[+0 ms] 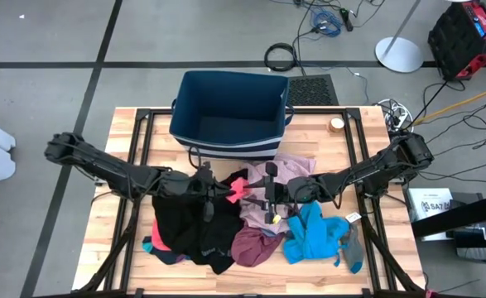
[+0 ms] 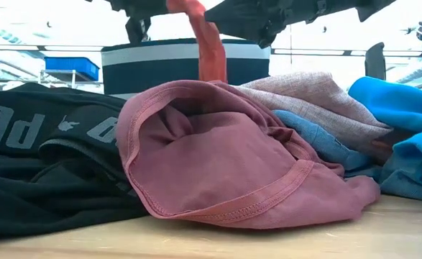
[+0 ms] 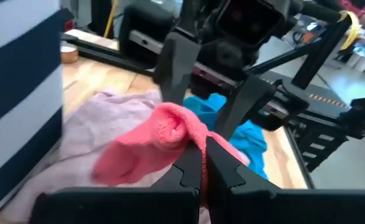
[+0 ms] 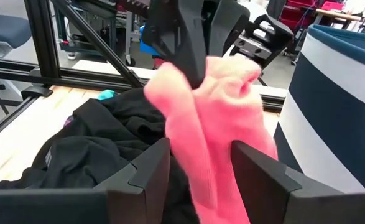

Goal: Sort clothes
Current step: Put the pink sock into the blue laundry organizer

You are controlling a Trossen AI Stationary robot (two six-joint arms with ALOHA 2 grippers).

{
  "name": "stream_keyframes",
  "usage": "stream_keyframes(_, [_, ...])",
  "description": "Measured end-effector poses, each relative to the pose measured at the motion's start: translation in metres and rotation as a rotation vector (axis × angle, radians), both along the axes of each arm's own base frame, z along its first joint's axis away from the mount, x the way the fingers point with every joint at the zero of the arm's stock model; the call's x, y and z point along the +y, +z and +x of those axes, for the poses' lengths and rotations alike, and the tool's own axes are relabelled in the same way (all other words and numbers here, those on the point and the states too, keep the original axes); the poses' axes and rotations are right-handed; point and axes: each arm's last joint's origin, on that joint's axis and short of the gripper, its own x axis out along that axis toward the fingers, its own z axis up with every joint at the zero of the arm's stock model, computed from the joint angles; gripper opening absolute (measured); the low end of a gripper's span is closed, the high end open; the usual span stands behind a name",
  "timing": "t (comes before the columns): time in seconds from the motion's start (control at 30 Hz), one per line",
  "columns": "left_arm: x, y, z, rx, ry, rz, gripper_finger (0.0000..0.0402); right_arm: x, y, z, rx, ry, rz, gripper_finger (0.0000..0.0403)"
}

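Both arms reach inward and meet over the clothes pile. The left gripper [image 3: 201,163], pressed together, pinches a red sock [image 3: 151,144] aloft; the right gripper [image 4: 198,163] straddles the hanging sock, fingers spread, seemingly not clamped.

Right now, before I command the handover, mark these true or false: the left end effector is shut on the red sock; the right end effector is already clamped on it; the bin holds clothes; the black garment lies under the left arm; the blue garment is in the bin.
1. The left end effector is shut on the red sock. True.
2. The right end effector is clamped on the sock. False: its fingers stand apart on either side of it.
3. The bin holds clothes. False: none show inside.
4. The black garment lies under the left arm. True.
5. The blue garment is in the bin. False: it lies on the table.
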Motion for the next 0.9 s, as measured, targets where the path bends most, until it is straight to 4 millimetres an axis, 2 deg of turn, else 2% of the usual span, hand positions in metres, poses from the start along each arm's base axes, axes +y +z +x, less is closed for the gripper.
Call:
stream_keyframes(0.33, [-0.0038,-0.0040,0.0104,-0.047,-0.035,-0.003,0.0004,0.0002,0.0019,0.0004,-0.020,0.001,0.013,0.0152])
stream_keyframes(0.43, [-0.0032,-0.0032,0.0107,-0.055,-0.033,-0.004,0.0004,0.0002,0.0019,0.0004,-0.022,-0.001,0.026,0.0122])
stream_keyframes(0.53, [-0.0027,-0.0031,0.0109,-0.057,-0.032,-0.004,0.0008,0.0004,0.0036,0.0007,-0.039,0.004,0.029,0.0065])
stream_keyframes(0.6, [-0.0019,-0.0031,0.0111,-0.057,-0.029,-0.004,0.0022,0.0015,0.0059,0.0011,-0.061,0.040,0.025,0.0021])
stream_keyframes(0.63, [-0.0018,-0.0031,0.0111,-0.057,-0.028,-0.006,0.0031,0.0017,0.0068,0.0012,-0.070,0.048,0.020,0.0013])
stream_keyframes(0.9, [0.0003,-0.0016,0.0039,-0.011,-0.042,0.064,0.0123,0.0022,0.0041,0.0004,-0.046,0.023,0.024,0.0003])
